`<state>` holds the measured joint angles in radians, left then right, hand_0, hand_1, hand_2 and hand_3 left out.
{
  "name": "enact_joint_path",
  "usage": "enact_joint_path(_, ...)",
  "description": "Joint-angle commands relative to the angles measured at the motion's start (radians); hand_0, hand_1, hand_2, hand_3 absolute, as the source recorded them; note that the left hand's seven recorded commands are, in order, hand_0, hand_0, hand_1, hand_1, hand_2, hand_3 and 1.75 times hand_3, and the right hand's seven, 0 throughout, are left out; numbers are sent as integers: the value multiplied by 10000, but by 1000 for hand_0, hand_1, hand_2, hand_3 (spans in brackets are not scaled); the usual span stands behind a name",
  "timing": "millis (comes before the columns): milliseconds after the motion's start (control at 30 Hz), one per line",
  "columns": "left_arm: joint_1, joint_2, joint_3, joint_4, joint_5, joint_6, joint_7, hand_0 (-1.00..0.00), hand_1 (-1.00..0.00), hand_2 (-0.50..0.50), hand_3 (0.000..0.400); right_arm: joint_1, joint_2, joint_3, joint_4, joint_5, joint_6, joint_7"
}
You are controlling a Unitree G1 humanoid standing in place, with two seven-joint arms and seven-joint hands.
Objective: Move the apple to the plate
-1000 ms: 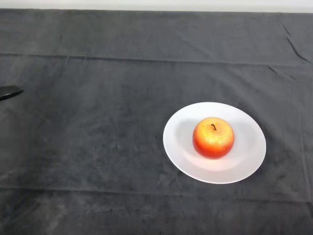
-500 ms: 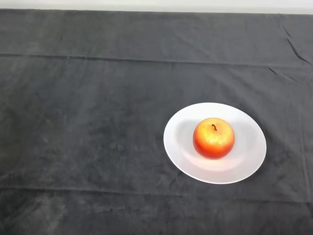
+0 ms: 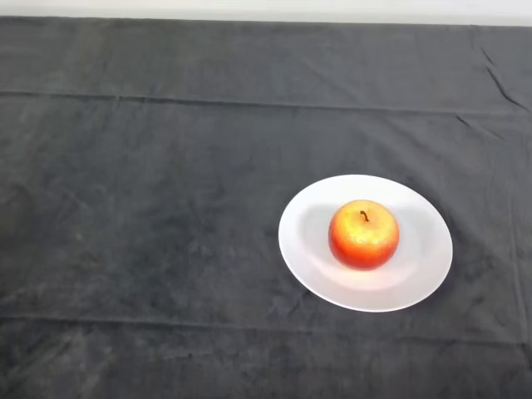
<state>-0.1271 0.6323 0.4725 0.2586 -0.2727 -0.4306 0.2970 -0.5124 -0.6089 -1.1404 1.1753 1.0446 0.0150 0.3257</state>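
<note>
Fingers are nowhere to be seen at this moment, so whether they are apart or together cannot be told; no part of the robot shows over the table.

Seen from the head camera, the apple (image 3: 363, 235), red and orange with its short dark stem upward, sits upright near the middle of the white plate (image 3: 309, 249). A ring of bare white shows all round it, widest toward 3 and 9 o'clock. The plate lies flat on the dark cloth (image 3: 166, 208), toward 4 o'clock from the centre of the table. The cloth is creased, with long folds running from 9 to 3 o'clock across both the far and near parts, and a pale strip (image 3: 266, 7) shows along the 12 o'clock edge.

A second ago a dark tip of the hand poked in at the 9 o'clock edge, well apart from the plate. Half a second ago it was gone, and it is absent now. Apple and plate lie just where they did in both earlier pictures.

Taken together, this reads as a finished job: the fruit rests on the dish, nothing touches it, and the arm appears to have drawn clear. No further move seems called for. The only risk is slight, since a round fruit on a shallow dish could roll if the table were knocked.
</note>
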Motion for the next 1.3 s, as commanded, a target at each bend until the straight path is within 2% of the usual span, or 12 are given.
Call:
enact_joint_path(33, 297, 39, 436, 579, 19, -188, -17, 0, 0, 0, 0, 147, -182, -46, -242, 98, -33, -13)
enact_joint_path(1300, 6, -301, 1105, 843, 368, -77, -275, 0, 0, 0, 0, 143, -190, -48, -224, 101, -35, -3)
